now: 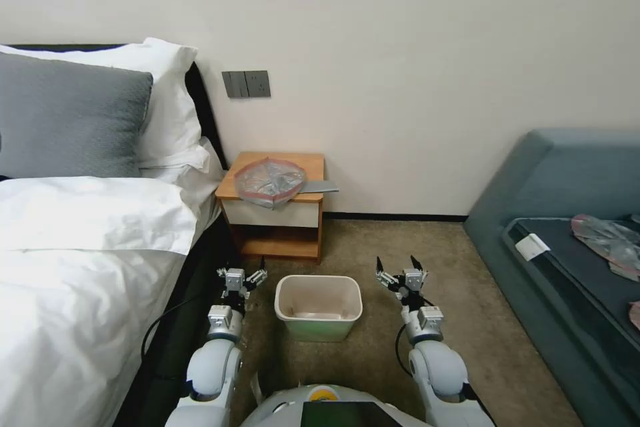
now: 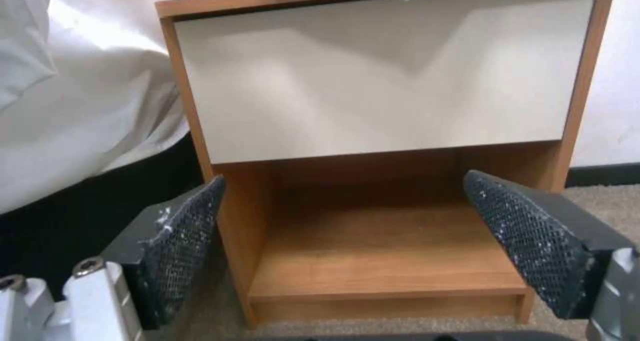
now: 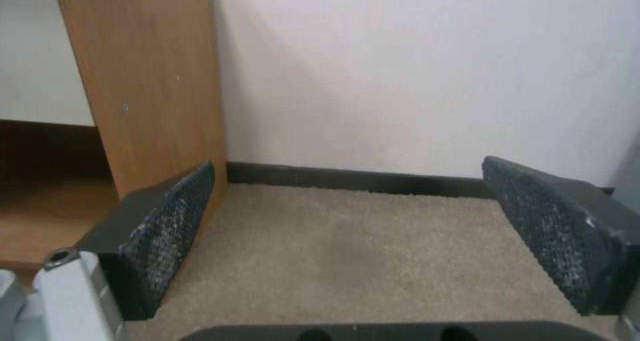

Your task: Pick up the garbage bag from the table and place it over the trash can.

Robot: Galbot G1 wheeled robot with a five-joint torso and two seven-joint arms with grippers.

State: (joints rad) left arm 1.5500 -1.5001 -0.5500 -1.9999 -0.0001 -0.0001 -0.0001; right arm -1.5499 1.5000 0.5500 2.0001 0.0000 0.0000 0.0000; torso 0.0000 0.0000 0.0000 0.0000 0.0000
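Head view showed the garbage bag (image 1: pixel 270 181) on the table (image 1: pixel 313 161) at twelve o'clock, overhanging its front edge (limp, slippery). Left gripper (image 1: pixel 241 275) and right gripper (image 1: pixel 400 271) hung wide open flanking the trash can (image 1: pixel 319 307); a shallow pinch could drop it.

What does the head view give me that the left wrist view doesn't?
Head view alone: the trash can on the carpet between both open grippers, left gripper and right gripper, plus the whole garbage bag. Left wrist view alone: the table's low shelf close up, bare. Both: the table, with the bag overhanging its front edge.
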